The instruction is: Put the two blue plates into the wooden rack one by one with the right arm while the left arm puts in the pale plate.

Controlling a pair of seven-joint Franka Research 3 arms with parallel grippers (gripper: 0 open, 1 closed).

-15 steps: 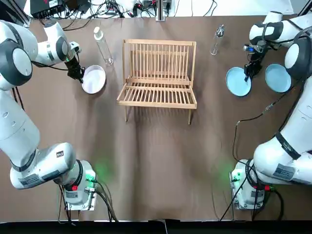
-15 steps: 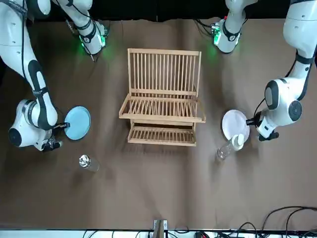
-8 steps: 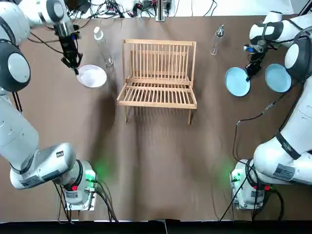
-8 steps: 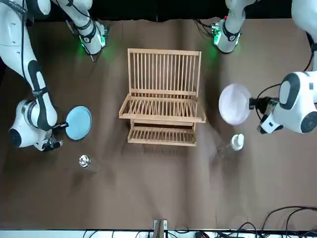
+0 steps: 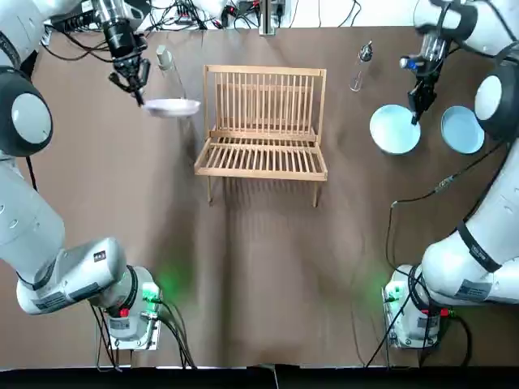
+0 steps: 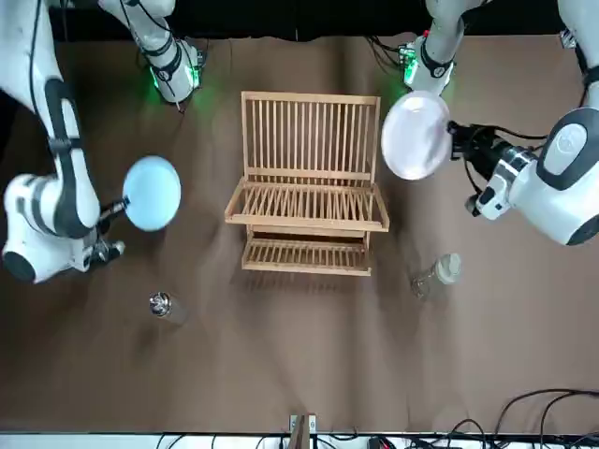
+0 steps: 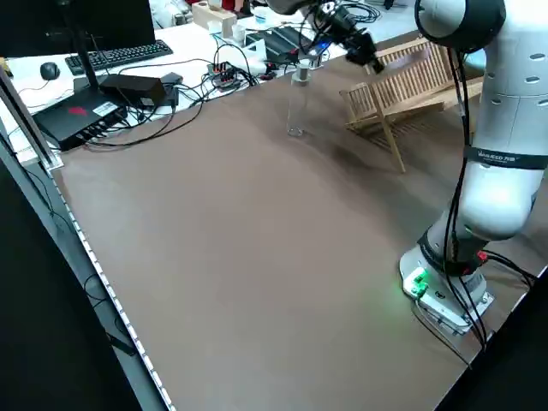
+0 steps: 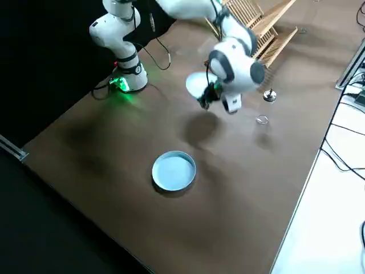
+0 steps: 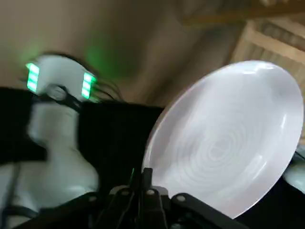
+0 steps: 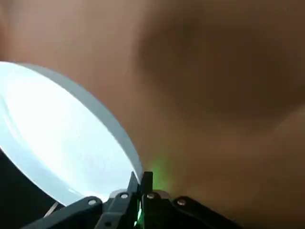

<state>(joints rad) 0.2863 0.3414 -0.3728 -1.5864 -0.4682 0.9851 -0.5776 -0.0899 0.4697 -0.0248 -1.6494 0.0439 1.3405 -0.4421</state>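
Note:
My left gripper (image 5: 135,87) is shut on the rim of the pale plate (image 5: 171,107), which hangs tilted on edge in the air just left of the wooden rack (image 5: 263,158). From the front, the pale plate (image 6: 416,136) shows its full round face. The left wrist view shows the pale plate (image 9: 228,138) filling the space above my fingertips. My right gripper (image 5: 418,101) is shut on one blue plate (image 5: 395,130), raised off the table, right of the rack. The other blue plate (image 5: 463,130) lies flat on the table beside it.
A clear bottle (image 5: 170,74) stands close behind the pale plate, near the rack's left back corner. A second small bottle (image 5: 361,65) stands at the rack's right back. Cables run along the table's far edge.
My left arm lifted the pale plate off the table, carried it toward the rack and tipped it on edge. My right arm raised its blue plate off the table.

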